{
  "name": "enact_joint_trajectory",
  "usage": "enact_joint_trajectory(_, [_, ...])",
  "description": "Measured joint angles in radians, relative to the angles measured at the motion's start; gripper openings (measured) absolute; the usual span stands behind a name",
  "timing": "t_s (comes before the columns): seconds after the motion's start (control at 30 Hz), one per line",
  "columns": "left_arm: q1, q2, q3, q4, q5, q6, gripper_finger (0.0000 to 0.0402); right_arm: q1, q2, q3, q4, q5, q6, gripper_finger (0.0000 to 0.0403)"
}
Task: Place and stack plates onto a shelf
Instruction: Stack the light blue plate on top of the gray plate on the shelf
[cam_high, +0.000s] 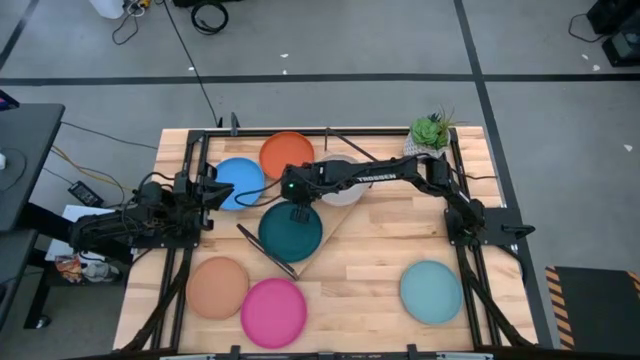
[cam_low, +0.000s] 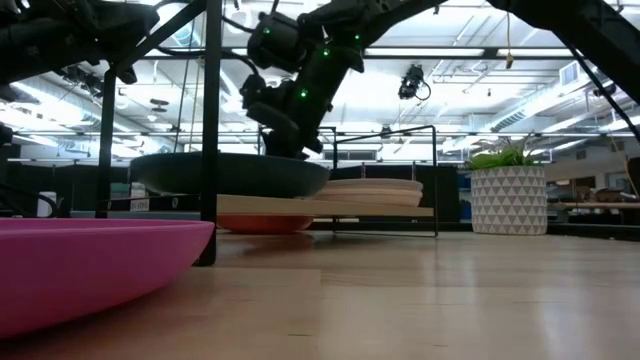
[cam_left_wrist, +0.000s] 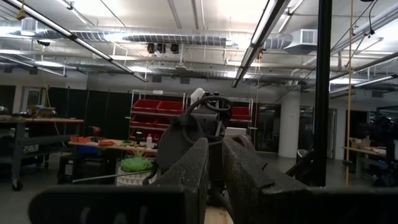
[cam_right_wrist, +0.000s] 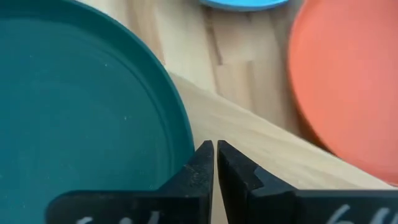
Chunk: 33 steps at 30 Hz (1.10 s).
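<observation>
Reaching across the table, the right gripper (cam_high: 298, 212) sits over the far edge of the dark teal plate (cam_high: 290, 234), and in the right wrist view its fingers (cam_right_wrist: 200, 168) are pressed together with only a sliver between them, right at that plate's rim (cam_right_wrist: 186, 134). Whether they pinch the rim or simply hang above it is hard to say from these angles. The dark teal plate lies on the near end of the shelf (cam_high: 330, 222), a pale board set at a slant across the tabletop (cam_high: 380, 260). At the board's far end is a small stack with a pale grey plate (cam_high: 340, 188) on top. Orange plate (cam_high: 287, 154) and blue plate (cam_high: 238, 182) lie flat beside the board toward the back, tan plate (cam_high: 217, 286) and pink plate (cam_high: 273, 312) up front, light teal plate (cam_high: 431, 291) off to the right. Left gripper (cam_high: 212, 192) waits just beside the blue plate, its fingers (cam_left_wrist: 186, 174) slightly open with nothing between them.
</observation>
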Motion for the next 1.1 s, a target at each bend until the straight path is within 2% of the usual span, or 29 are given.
enact_joint_trajectory(0.23, [0.0,0.0,0.0,0.0,0.0,0.0,0.0055,0.004,0.0,0.0,0.0,0.001,0.0,0.002])
enact_joint_trajectory(0.37, [0.0,0.0,0.0,0.0,0.0,0.0,0.0055,0.008,-0.014,0.0,-0.006,0.071,-0.01,0.002])
enact_joint_trajectory(0.47, [0.0,0.0,0.0,0.0,0.0,0.0,0.0055,0.018,-0.058,0.0,-0.017,0.081,-0.019,0.002])
enact_joint_trajectory(0.77, [0.0,0.0,0.0,0.0,0.0,0.0,0.0055,0.174,-0.194,0.001,-0.299,0.082,0.017,0.0013])
enact_joint_trajectory(0.93, [0.0,0.0,0.0,0.0,0.0,0.0,0.0055,0.3,-0.2,0.001,-0.515,0.052,0.211,0.0013])
enact_joint_trajectory(1.1, [0.0,0.0,0.0,0.0,0.0,0.0,0.0055,0.426,-0.199,0.001,-0.64,-0.074,0.498,0.0023])
